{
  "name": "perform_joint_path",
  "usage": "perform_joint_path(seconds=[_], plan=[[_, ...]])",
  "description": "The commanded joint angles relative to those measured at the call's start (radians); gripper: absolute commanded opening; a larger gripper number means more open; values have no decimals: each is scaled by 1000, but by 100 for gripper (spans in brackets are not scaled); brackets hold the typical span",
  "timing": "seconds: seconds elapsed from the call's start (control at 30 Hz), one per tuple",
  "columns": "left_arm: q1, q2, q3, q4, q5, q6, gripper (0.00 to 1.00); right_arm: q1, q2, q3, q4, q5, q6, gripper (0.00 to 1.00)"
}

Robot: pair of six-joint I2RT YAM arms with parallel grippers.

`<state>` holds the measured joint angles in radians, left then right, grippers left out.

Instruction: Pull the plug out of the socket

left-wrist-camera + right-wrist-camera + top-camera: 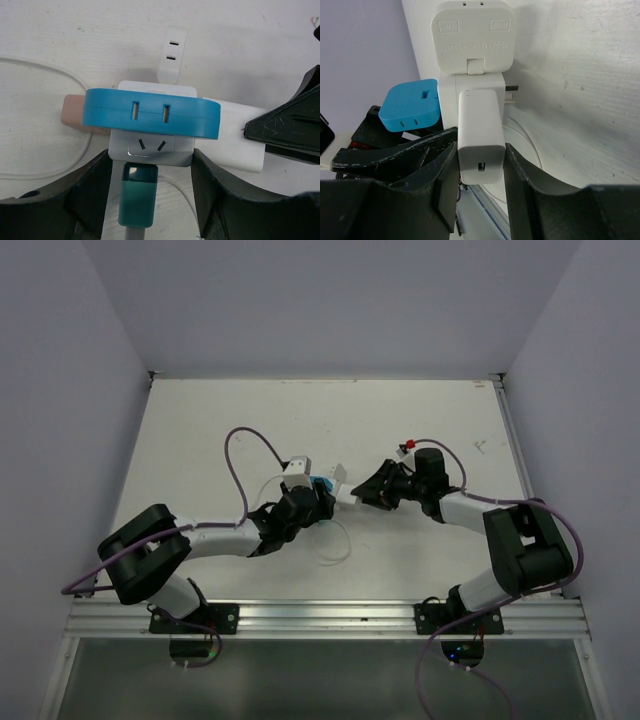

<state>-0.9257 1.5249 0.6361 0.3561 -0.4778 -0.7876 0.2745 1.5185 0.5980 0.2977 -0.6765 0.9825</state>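
The white socket cube [150, 147] is at mid-table [318, 488], between my two arms. Plugged into it are a blue plug [150, 112], a teal cable plug [137, 195], a pinkish plug [72, 112], a flat white plug [172, 55] and a long white charger plug [235, 135]. My left gripper [150, 160] is shut on the socket's two sides. My right gripper [480, 150] is shut on the white charger plug [480, 135], which sits against the socket [470, 82]. In the top view the left gripper [305, 498] and right gripper [362, 492] face each other.
A thin white cable [335, 540] loops on the table in front of the socket. A small red and white piece [405, 450] lies behind the right wrist. Purple arm cables [240, 455] arch above the table. Walls close in the table's left, right and back.
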Motion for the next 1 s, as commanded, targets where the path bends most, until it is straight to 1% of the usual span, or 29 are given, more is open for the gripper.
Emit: perform_joint_path(seconds=[0.0,0.13,0.23,0.33,0.5,0.6,0.67,0.77,0.9,0.97], plan=[[21,8,7,-164,-269,37,0,-20,2,6,-12,48,-42,0],[22,1,-24,-175,-300,54,0,-49,-18,38,-92,11,-93,0],[22,7,-33,-163,-315,86,0,-70,-27,78,-219,-15,-142,0],[22,15,-35,-154,-318,116,0,-84,-27,106,-275,-43,-168,0],[24,15,-38,-170,-340,120,0,-109,-34,105,-282,-69,-176,0],[24,6,-39,-177,-347,131,0,-145,-32,112,-295,-81,-199,0],[24,6,-39,-183,-358,133,0,-161,-30,118,-334,-90,-220,0],[24,0,-42,-183,-358,140,0,-179,-37,126,-347,-95,-240,0],[24,-17,-35,-184,-355,156,0,-216,-50,105,-313,-80,-235,0],[24,-25,-35,-184,-343,165,0,-236,-53,86,-260,-68,-217,0]])
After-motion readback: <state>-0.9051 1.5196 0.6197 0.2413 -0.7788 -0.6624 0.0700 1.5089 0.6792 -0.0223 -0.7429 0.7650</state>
